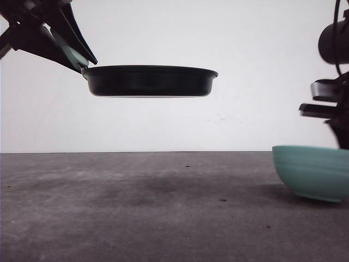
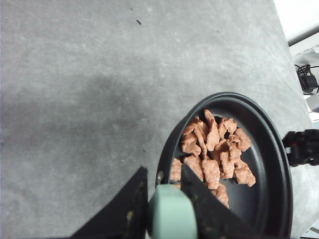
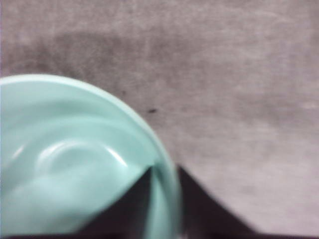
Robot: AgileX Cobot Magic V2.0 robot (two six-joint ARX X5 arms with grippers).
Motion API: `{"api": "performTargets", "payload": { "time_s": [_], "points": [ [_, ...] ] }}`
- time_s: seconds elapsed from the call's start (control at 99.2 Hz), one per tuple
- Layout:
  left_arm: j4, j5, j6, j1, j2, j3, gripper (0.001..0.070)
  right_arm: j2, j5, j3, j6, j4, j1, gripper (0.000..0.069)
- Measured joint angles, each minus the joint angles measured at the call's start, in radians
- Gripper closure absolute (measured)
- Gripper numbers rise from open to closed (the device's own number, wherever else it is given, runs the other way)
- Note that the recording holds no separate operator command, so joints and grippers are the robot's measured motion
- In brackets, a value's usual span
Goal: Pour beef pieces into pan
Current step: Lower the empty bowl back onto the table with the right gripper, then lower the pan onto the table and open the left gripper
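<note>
Two arms framed our front view: the left end effector [image 1: 82, 64] gripped the rim of the pan [image 1: 150, 81], held level, well above the gray counter [image 1: 136, 218]; the teal bowl [image 1: 313, 170] sat far right. From the left wrist, matte reddish beef pieces [image 2: 214, 152] lay already piled in the smooth black pan. From the right wrist, blurred, the right end effector [image 3: 167, 177] pinched the glossy bowl's rim; we judged it empty.

Left hand [image 1: 82, 63] raised high — fingers clamped (tight); right hand [image 3: 167, 199] low — fingers pinched together.
</note>
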Motion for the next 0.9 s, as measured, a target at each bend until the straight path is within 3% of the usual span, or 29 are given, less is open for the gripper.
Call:
{"api": "performTargets", "payload": {
  "time_s": [0.081,0.161,0.242,0.363,0.413,0.514,0.575,0.756,0.898],
  "points": [
    [0.0,-0.006,0.006,0.0,0.0,0.0,0.0651,-0.026,-0.006,-0.004,0.0,0.022,0.006,0.0341],
    [0.002,-0.032,0.009,-0.001,0.0,0.0,0.0651,-0.09,-0.01,-0.002,0.0,0.051,0.005,0.0253],
    [0.007,-0.073,0.013,-0.001,0.0,0.0,0.0651,-0.17,-0.01,0.029,0.0,0.045,0.005,0.021],
    [0.028,-0.113,0.015,-0.001,0.009,0.0,0.0651,-0.277,-0.01,0.127,0.0,0.028,0.002,0.0198],
    [0.045,-0.114,0.015,-0.001,0.025,0.0,0.0651,-0.333,-0.017,0.166,0.0,0.023,0.004,0.0247],
    [0.061,-0.114,0.015,-0.006,0.082,0.001,0.0651,-0.459,-0.054,0.222,0.0,0.042,0.025,0.0525],
    [0.06,-0.114,0.015,-0.013,0.128,0.002,0.0651,-0.542,-0.059,0.232,0.0,0.076,0.048,0.0613],
    [0.089,-0.115,0.009,-0.039,0.29,0.002,0.0651,-0.732,-0.051,0.234,0.0,0.053,0.089,0.0671],
    [0.15,-0.115,-0.04,-0.049,0.38,0.002,0.0651,-0.794,0.014,0.234,-0.008,-0.057,0.089,0.0674]
  ]
}}
